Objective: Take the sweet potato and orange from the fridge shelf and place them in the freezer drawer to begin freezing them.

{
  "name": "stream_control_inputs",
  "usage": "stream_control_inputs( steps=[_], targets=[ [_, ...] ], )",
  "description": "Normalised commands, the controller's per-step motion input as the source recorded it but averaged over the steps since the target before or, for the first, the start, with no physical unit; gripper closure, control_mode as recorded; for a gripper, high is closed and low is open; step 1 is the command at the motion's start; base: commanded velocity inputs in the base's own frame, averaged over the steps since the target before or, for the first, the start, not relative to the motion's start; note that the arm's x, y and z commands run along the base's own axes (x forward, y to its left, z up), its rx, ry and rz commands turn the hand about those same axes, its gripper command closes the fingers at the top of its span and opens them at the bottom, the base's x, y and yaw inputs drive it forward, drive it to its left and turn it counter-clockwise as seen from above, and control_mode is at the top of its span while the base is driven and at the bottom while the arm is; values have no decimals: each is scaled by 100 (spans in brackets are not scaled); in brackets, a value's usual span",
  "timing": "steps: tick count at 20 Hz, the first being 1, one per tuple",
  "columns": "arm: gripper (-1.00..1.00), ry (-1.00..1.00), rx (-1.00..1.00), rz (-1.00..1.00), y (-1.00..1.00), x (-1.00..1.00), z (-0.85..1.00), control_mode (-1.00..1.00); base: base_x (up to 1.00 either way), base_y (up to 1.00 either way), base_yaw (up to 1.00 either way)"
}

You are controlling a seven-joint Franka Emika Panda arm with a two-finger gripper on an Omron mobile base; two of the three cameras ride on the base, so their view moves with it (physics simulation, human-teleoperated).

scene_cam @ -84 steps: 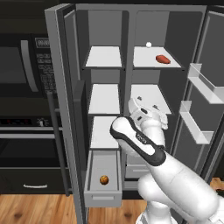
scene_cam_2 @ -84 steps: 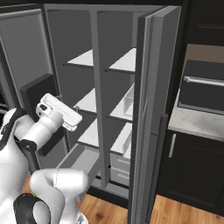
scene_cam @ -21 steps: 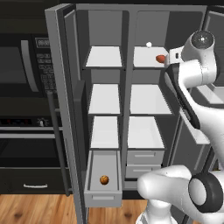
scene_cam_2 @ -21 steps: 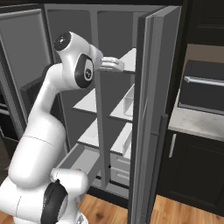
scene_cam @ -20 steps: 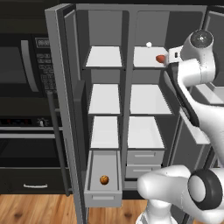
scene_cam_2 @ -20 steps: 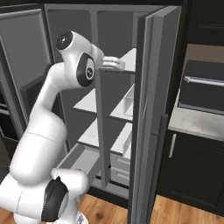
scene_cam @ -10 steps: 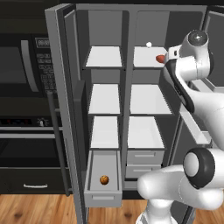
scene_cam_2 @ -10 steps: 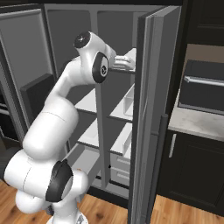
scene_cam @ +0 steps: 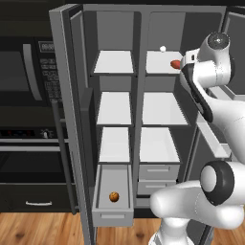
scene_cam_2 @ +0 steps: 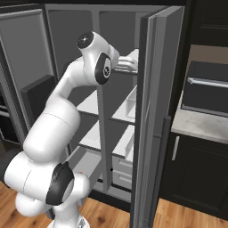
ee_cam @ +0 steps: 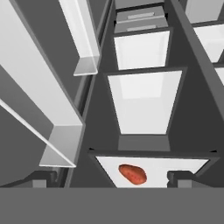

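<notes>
The sweet potato (scene_cam: 174,63), a reddish oblong, lies on the fridge's top right shelf (scene_cam: 160,62), partly covered by my wrist. In the hand view the sweet potato (ee_cam: 132,173) sits on that white shelf between my two fingertips, a little right of centre. My gripper (ee_cam: 111,178) is open wide with nothing in it, and my hand (scene_cam_2: 127,62) reaches in at top-shelf height. The orange (scene_cam: 114,196) rests inside the freezer drawer (scene_cam: 113,216), which stands pulled out at the lower left of the fridge.
A tiny white ball (scene_cam: 163,49) sits at the back of the top right shelf. Both fridge doors stand open: the left door (scene_cam: 72,119) and the right door (scene_cam_2: 153,111) with its bins (ee_cam: 52,109). Two light-grey drawers (scene_cam: 154,170) sit shut below.
The arm has risen from the low drawer to the top right shelf. In the last second the hand has hardly moved over the sweet potato. The orange has not moved.
</notes>
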Motion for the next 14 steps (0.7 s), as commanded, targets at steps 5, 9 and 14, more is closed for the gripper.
stream_control_inputs(
  steps=[5, 9, 14],
  targets=[
    [-100, 0, 0, 0, 0, 0, 0, -100, 0, 0, 0],
    [-100, 0, 0, 0, 0, 0, 0, -100, 0, 0, 0],
    [-100, 0, 0, 0, 0, -17, 0, -100, 0, 0, 0]
  ],
)
